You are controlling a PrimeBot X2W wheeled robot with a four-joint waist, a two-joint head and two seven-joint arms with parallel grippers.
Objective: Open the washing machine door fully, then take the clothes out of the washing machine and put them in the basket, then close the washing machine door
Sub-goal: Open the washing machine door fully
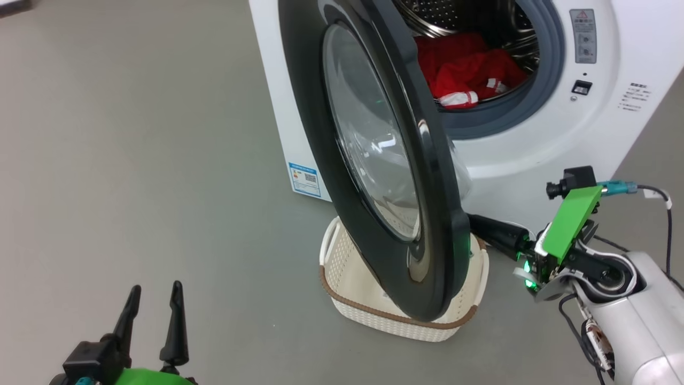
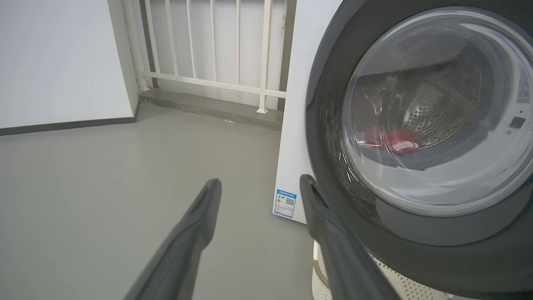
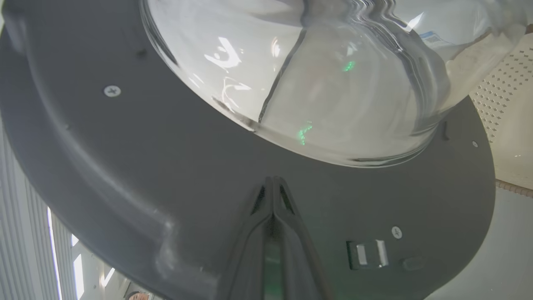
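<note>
Currently listed: washing machine door (image 1: 446, 251), large, round, glossy black, with a clear bulging glass bowl (image 1: 368, 133). It stands partly swung out from the washing machine (image 1: 534, 155), hanging over the basket (image 1: 342, 262).

Right gripper (image 3: 272, 180): fingers pressed together, nothing held, tips against the door's inner face just below the bowl (judged a push to swing it wider).

Left gripper (image 1: 156, 287): spread wide, empty, well apart from the door, likely reserved for the clothes (image 1: 465, 67), a bright red heap with a white part in the drum (image 1: 454, 16).

Basket: cream, perforated, brown-rimmed, placed before the machine to receive them.
</note>
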